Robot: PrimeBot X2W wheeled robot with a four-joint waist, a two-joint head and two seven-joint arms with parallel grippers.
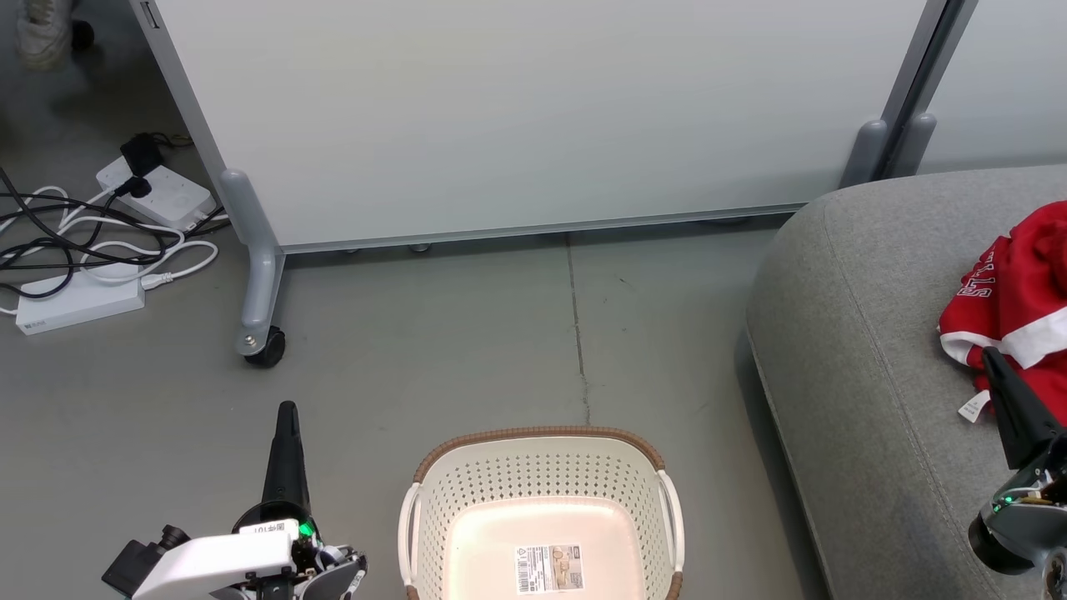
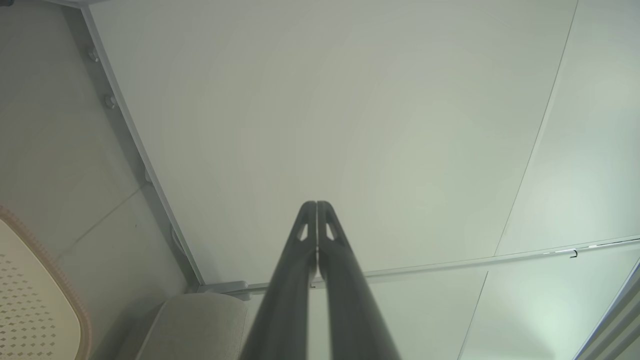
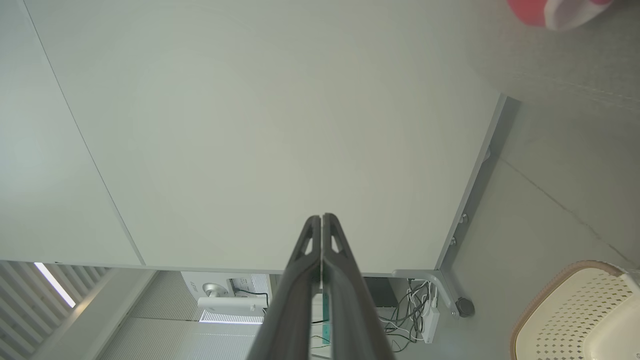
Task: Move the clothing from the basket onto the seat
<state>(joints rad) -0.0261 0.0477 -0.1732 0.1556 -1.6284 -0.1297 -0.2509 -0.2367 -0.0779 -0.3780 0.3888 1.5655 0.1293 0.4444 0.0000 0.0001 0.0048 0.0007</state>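
Cream perforated plastic basket (image 1: 542, 435) stands empty; red white-trimmed clothing (image 1: 1021, 292) lies on grey fabric seat (image 1: 850, 375), right. Left gripper (image 1: 288, 408) and right gripper (image 1: 990, 357), closed, hold nothing; retract without snagging.

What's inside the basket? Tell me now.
The basket holds just a label sticker on its bare base. Its near end is cut off by the picture's edge, so that part is unseen.

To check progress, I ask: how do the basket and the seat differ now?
The basket is cream perforated plastic; the seat is grey fabric. The basket's visible base holds just a label; the seat bears red clothing. The basket is much smaller than the seat. Both stand on the floor.
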